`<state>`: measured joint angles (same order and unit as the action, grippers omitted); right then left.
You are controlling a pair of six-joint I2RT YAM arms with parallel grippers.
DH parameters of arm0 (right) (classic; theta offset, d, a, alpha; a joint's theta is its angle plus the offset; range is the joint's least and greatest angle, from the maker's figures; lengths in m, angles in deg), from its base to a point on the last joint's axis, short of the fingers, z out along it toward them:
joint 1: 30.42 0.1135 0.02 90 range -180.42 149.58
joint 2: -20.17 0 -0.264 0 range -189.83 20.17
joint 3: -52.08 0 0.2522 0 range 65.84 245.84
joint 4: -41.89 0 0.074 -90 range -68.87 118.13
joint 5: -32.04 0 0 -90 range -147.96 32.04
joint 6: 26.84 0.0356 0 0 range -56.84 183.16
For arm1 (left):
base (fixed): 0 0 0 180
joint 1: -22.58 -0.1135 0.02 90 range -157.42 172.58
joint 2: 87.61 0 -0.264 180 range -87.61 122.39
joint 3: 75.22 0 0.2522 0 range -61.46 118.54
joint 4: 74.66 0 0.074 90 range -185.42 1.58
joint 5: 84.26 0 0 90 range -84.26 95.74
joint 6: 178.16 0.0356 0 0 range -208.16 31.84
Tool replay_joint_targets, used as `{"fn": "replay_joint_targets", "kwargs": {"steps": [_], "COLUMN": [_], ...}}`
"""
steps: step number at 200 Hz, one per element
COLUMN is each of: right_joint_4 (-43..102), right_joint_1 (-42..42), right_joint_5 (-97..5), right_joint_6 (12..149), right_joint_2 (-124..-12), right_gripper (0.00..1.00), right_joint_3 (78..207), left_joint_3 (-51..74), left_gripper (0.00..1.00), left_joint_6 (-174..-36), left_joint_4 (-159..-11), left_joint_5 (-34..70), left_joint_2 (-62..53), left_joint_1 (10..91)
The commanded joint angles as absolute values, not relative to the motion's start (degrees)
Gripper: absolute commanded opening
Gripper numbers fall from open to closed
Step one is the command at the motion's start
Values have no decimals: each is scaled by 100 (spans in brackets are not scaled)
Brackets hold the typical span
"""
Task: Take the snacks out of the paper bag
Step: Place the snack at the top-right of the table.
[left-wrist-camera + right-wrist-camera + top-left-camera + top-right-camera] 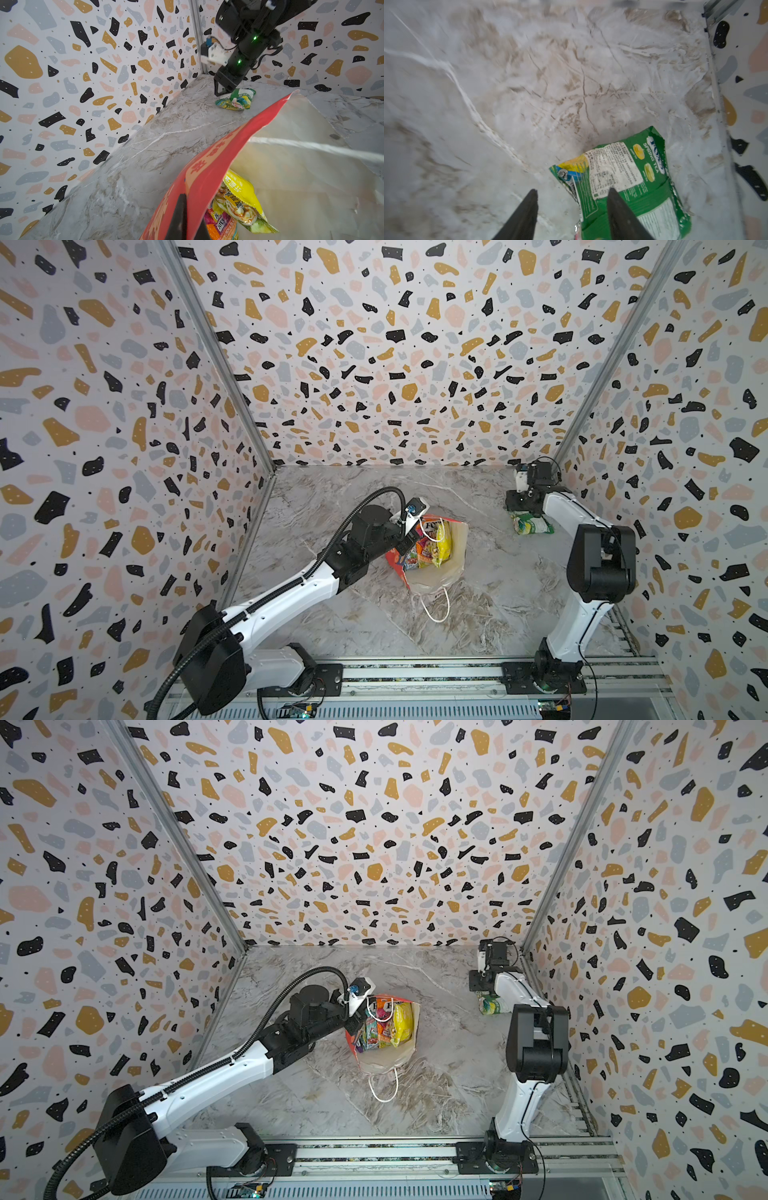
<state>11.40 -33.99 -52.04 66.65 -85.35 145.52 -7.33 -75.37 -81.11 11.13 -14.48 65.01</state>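
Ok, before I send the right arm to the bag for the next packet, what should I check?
1. Right gripper open: ok, jaws apart.
2. Green packet lying on the table, outside the paper bag: ok.
3. Right fingers clear of that packet: cannot tell; one overlaps it in the wrist view.
4. Left gripper shut on the paper bag's rim: ok.
5. Bag mouth open, yellow packet in view: ok.
6. Bag emptied: not ok, several snacks inside.

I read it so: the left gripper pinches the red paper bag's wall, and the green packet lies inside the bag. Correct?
No: the green packet lies on the table outside the paper bag, as both top views show. The left gripper pinches the bag's wall.
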Motion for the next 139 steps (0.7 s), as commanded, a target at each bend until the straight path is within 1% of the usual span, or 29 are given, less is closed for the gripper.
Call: {"fn": "replay_joint_targets", "kwargs": {"steps": [1, 22, 38, 62, 87, 106, 125, 139], "right_joint_4": [1697, 1703, 1711, 2017, 2029, 2316, 2431, 2474], "right_joint_1": [-3752, -3751, -3721, -3572, -3523, -3543, -3546, -3559], "right_joint_5": [-4015, -4084, -4098, -4458, -4766, -4794, -4724, -4761], "right_joint_6": [7862, 8113, 8229, 8310, 8417, 8528, 8568, 8603], "right_joint_2": [-7991, -8099, -8201, -8317, -8567, -8638, -8737, -8798], "right_gripper": [43, 30, 26, 26, 24, 24, 29, 29], "right_joint_3": [14043, 13770, 13637, 13415, 13451, 13300, 13306, 13309], "left_joint_3": [-469, -467, -470, -468, -477, -512, -537, -530], "left_gripper": [0, 0, 0, 0, 0, 0, 0, 0], "left_joint_6": [-7621, -7687, -7709, -7709, -7713, -7711, -7698, -7713], "left_joint_4": [-7970, -7937, -7906, -7927, -7928, -7897, -7871, -7875], "left_joint_5": [1281, 1413, 1486, 1479, 1470, 1426, 1409, 1421], "left_joint_2": [-1393, -1439, -1467, -1453, -1471, -1492, -1492, -1479], "left_joint_1": [6512, 6512, 6512, 6518, 6515, 6514, 6513, 6520]}}
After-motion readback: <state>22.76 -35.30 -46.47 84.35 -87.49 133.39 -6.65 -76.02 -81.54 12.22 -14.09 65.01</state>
